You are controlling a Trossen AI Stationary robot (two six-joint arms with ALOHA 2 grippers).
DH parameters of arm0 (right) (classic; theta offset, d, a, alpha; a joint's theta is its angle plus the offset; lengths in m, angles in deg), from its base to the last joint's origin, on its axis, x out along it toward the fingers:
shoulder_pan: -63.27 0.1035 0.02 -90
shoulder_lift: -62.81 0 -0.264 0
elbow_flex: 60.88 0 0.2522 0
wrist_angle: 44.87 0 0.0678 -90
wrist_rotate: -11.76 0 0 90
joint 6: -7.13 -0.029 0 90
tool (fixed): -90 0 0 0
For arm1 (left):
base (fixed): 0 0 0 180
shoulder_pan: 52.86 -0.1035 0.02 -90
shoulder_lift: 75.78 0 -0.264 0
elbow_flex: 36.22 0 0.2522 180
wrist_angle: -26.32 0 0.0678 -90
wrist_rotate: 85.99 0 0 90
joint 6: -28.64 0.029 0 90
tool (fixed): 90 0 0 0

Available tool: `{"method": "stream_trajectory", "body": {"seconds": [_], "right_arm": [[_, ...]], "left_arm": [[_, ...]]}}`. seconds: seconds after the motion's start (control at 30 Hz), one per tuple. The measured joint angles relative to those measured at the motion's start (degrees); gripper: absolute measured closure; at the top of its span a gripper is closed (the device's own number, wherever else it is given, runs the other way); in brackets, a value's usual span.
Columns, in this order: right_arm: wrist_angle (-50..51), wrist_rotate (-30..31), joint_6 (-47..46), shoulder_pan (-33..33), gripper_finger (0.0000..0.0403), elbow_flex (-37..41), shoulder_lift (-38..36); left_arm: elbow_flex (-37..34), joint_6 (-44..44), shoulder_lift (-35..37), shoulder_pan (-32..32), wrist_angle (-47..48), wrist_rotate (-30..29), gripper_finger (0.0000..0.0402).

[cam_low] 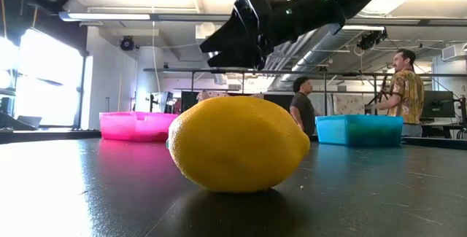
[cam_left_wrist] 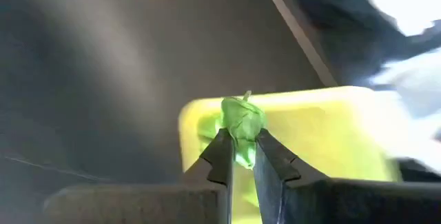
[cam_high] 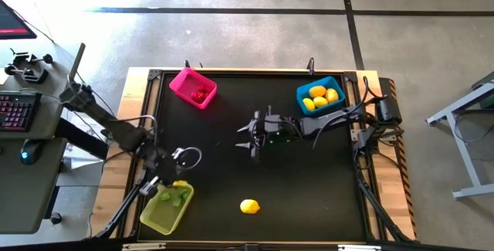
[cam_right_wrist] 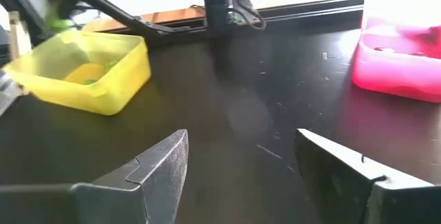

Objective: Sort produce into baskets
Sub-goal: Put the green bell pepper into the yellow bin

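Note:
My left gripper (cam_left_wrist: 240,141) is shut on a small green piece of produce (cam_left_wrist: 242,122), over the near left corner of the table just above the yellow-green basket (cam_high: 164,209). That basket holds small green pieces (cam_high: 182,198). My right gripper (cam_high: 248,135) hangs open and empty above the table's middle. A yellow lemon (cam_high: 249,206) rests on its side on the black tabletop near the front edge. The pink basket (cam_high: 193,87) at the far left holds red pieces. The blue basket (cam_high: 320,96) at the far right holds yellow lemons. My left gripper pinches the green piece's lower part (cam_left_wrist: 241,148) between its two fingers (cam_left_wrist: 220,156); the piece's crinkled top sticks out past the fingertips. The fingers slant downward toward the basket. The piece is lifted clear, above the basket's rim (cam_left_wrist: 275,98).
The table's light wooden rim (cam_high: 139,120) runs along its left side. Open black tabletop (cam_high: 309,181) lies between the lemon and the blue basket. Two people (cam_low: 405,91) stand in the room far behind the table. A desk with a keyboard (cam_high: 17,112) stands left of the table.

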Motion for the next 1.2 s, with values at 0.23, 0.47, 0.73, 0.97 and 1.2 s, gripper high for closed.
{"method": "stream_trajectory", "body": {"seconds": [0.23,0.47,0.73,0.97,1.2], "right_arm": [[0.08,1.93,0.02,-0.11,0.0149,0.0,0.0],[0.54,2.07,1.07,-0.11,0.0149,0.0,0.0],[1.09,2.25,1.06,-0.11,0.0149,0.0,0.0],[1.58,5.19,2.29,-0.09,0.0149,0.0,0.0],[2.07,5.33,3.67,0.01,0.0149,0.02,0.0]], "left_arm": [[-5.94,-17.94,0.04,7.32,-0.94,3.94,0.0385],[-13.24,-21.65,0.02,8.69,-10.83,6.41,0.0385],[-17.89,-21.65,0.0,8.71,-9.39,6.22,0.0385],[-17.86,-24.69,0.0,8.71,-6.37,6.98,0.0339],[-12.12,-24.07,0.0,7.38,-2.02,6.0,0.0261]]}}
